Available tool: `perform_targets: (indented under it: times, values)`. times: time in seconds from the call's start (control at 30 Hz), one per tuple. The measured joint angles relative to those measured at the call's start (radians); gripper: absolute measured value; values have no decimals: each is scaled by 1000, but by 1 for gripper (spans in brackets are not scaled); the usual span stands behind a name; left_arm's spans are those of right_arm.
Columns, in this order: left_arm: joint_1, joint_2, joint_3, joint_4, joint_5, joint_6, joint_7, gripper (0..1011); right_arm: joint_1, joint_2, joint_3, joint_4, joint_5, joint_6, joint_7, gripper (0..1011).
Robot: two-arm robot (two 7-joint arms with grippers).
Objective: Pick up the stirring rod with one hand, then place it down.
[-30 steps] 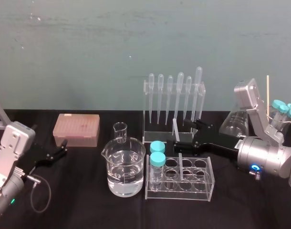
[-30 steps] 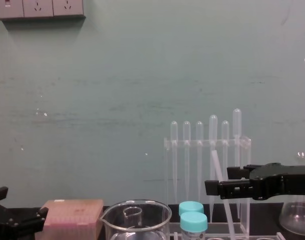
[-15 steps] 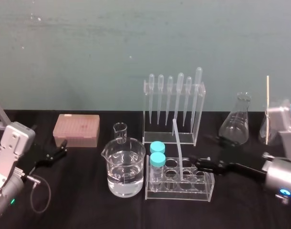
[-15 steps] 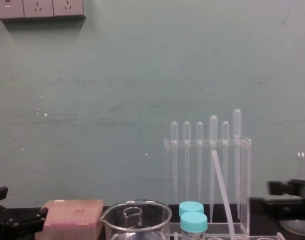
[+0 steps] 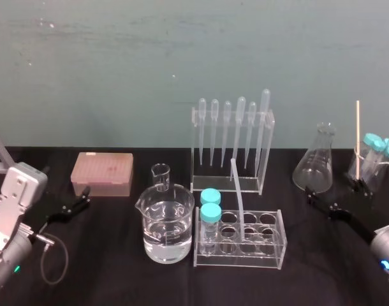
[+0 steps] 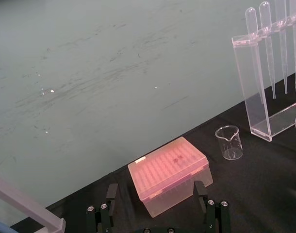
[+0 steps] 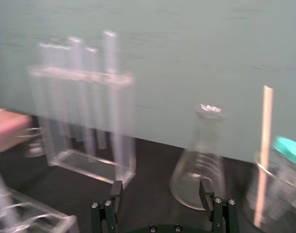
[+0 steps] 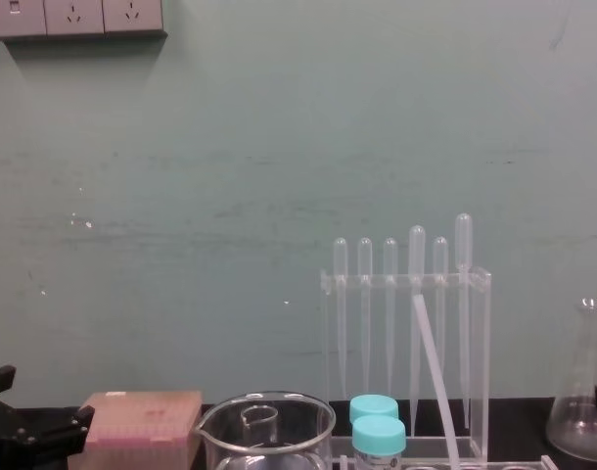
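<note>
Rod position: the stirring rod (image 5: 238, 199) stood in the clear tube rack (image 5: 271, 252) at mid-desk. Its lower end sat in one of the middle wells; which row could not be told. Long axis near upright. In the chest view the top leaned toward the robot's left and the foot toward its right. The top rose in front of the pipette rack (image 5: 266, 153) just behind, without clearly touching it. Nothing gripped the rod.

Right hand (image 7: 160, 196): open and empty, fingers spread wide. It was low over the desk (image 5: 118, 268) on the robot's right, pointed toward the conical flask (image 5: 315, 167). The rod lay to its left, well apart, with the right end of the tube rack between them.

Left hand (image 6: 156, 194): open and empty, idle at the far left near the pink tip box (image 5: 102, 173). The water beaker (image 5: 167, 223) and two teal-capped tubes (image 5: 210, 205) stood between it and the rod.

Judgement: the right hand was the nearer one. A grasp would call for a sideways reach to its left, fingers closing across the upper shaft above the rack. As things lay, the rod looked already set down, so the task seemed finished or nearly so.

Writing: no brand, label or lettering was readable. Wall sockets (image 8: 75, 17) bore no legible marks.
</note>
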Motion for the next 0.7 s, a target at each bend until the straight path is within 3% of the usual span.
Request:
perform_targets:
  times: [0.2, 0.7]
  values:
    - [0, 0, 0, 0, 0, 0, 0, 1000, 43, -88, 4, 138, -19, -51, -40, 1004]
    - [0, 0, 0, 0, 0, 0, 0, 1000, 40, -82, 4, 127, -22, -49, -42, 1004]
